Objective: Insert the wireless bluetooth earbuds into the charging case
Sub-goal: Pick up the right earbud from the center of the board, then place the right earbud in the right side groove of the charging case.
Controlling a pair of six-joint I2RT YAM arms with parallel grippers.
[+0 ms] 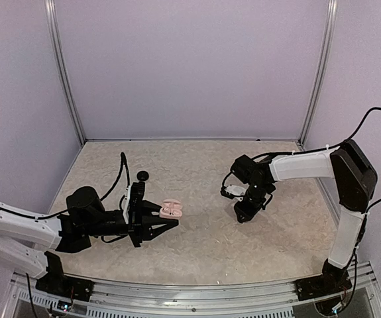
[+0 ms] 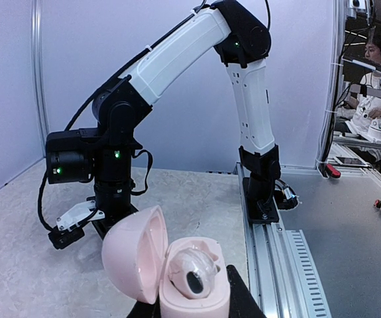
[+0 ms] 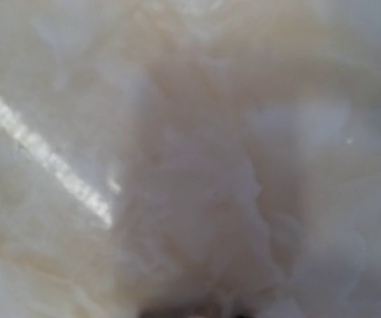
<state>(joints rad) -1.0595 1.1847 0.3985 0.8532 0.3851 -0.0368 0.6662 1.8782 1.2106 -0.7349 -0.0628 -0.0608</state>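
Observation:
My left gripper (image 1: 165, 220) is shut on the base of a pink charging case (image 1: 171, 209), held well above the table with its lid open. In the left wrist view the case (image 2: 197, 301) sits between my black fingers (image 2: 244, 299). A pale earbud (image 2: 191, 268) with a dark oval spot lies in its socket, and the lid (image 2: 132, 255) stands open to the left. My right gripper (image 1: 245, 211) points straight down at the table right of the middle. The right wrist view is a blur of pale table surface, so its jaws do not show. No black earbuds show clearly.
A small black round object (image 1: 141, 175) lies on the table behind my left gripper. Lilac walls with metal posts close in the back and sides. A metal rail (image 2: 276, 252) runs along the near edge. A person sits beyond the right wall (image 2: 376, 66).

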